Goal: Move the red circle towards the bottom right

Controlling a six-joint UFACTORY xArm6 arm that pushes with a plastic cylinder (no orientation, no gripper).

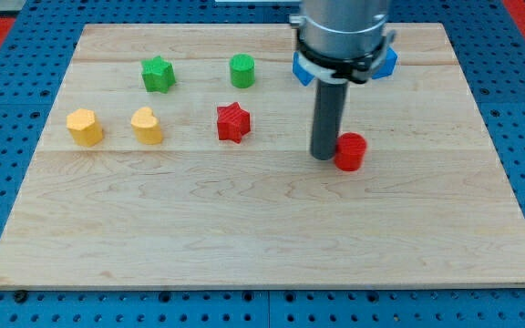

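Note:
The red circle (350, 151) is a short red cylinder right of the board's middle. My tip (324, 157) stands on the board right at the circle's left side, touching or nearly touching it. The rod rises from there to the arm's grey body at the view's top.
A red star (233, 122) lies left of my tip. A green star (158, 74) and a green circle (241, 70) lie near the view's top. A yellow hexagon (85, 127) and a yellow heart (148, 126) lie at the left. Blue blocks (386, 63) show partly behind the arm. The wooden board (262, 237) rests on a blue pegboard.

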